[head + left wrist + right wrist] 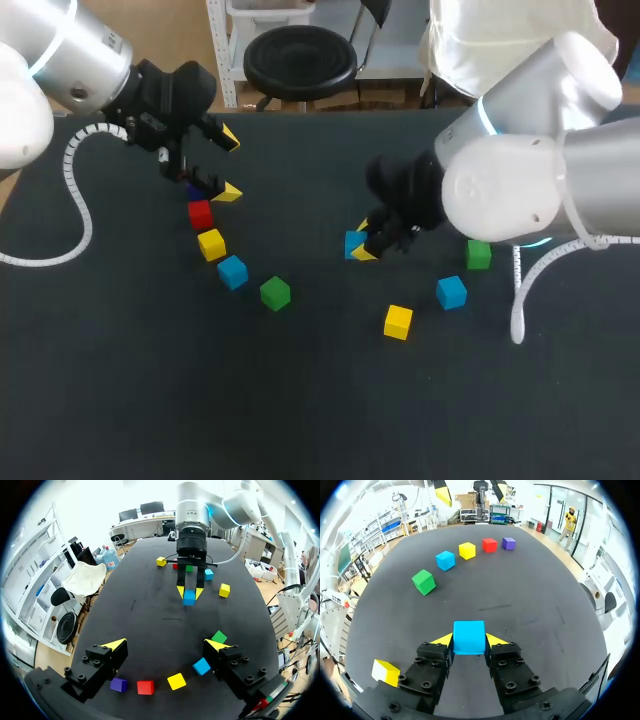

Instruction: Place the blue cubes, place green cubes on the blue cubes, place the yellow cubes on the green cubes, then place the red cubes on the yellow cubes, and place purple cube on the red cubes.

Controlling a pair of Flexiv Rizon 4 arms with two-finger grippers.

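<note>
Right gripper (pixel 469 641) is clamped on a bright blue cube (pixel 469 637), with one yellow tip pressed on each side face. The cube is equal-sided, so no long axis is shown. Its faces are held square to the fingers, one flat face turned toward the wrist. Whether it touches the black table (pixel 530 595) cannot be told.

Well ahead of this gripper a curved row is laid: green cube (pixel 424 581), second blue cube (pixel 445 560), yellow cube (pixel 467 550), red cube (pixel 489 544), small purple cube (pixel 508 543). One spare yellow cube (pixel 385 672) is seen just beside the right fingers.

Left gripper (pixel 165 645) is held with fingers wide apart and nothing between them, the row lying under it.

The small purple cube is plain in both wrist views but almost hidden under the left gripper in the head view. Beyond the right gripper, another red cube (pixel 175 566) and a far yellow cube (pixel 161 561) are shown in the left wrist view only. In the head view they are covered by the right arm (pixel 520 180).
</note>
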